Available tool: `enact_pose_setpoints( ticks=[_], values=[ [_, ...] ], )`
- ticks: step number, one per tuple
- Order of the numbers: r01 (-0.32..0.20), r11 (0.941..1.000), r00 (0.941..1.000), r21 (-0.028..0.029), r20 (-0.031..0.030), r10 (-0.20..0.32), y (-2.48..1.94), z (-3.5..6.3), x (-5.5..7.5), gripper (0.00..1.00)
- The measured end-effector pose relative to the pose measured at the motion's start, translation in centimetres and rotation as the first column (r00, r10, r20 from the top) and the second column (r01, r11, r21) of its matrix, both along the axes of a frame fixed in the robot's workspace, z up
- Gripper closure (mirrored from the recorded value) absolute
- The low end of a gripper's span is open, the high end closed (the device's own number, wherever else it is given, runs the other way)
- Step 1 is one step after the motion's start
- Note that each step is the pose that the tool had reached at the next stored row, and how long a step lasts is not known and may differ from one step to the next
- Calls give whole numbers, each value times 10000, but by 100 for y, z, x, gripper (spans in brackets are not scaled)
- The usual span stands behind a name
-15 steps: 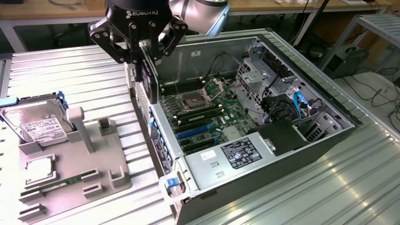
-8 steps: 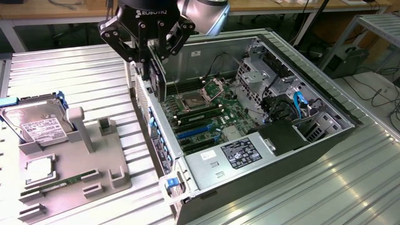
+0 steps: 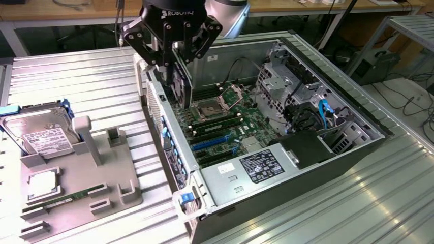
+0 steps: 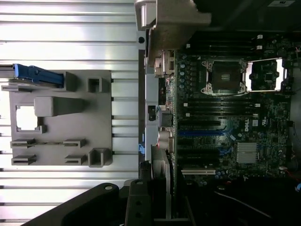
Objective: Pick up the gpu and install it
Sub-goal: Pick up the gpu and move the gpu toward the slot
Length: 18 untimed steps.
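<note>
gpu (image 3: 178,87) over PC case (image 3: 342,85), tray (image 3: 115,178) at the exterior view's left

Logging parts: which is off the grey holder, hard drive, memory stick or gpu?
The gpu: the gripper holds it over the case; the others rest on the holder.

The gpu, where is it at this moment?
In the exterior view the gpu hangs on edge in the gripper, over the open computer case, close to its wall on the exterior view's left.
</note>
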<state>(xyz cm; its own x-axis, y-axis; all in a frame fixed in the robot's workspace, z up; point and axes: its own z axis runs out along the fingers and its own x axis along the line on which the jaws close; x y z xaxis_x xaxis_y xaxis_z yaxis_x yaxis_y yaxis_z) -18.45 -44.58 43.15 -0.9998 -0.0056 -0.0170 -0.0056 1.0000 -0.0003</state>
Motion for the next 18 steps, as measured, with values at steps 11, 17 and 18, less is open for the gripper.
enact_pose_setpoints(
  ticks=[11, 17, 18],
  values=[
    [0, 10000, 10000, -1, 0, 0, 0, 0, 188, 72],
    [0, 10000, 10000, 0, 0, 0, 0, -1, 263, 72],
    [0, 10000, 10000, 0, 0, 0, 0, -1, 274, 72]
  ],
)
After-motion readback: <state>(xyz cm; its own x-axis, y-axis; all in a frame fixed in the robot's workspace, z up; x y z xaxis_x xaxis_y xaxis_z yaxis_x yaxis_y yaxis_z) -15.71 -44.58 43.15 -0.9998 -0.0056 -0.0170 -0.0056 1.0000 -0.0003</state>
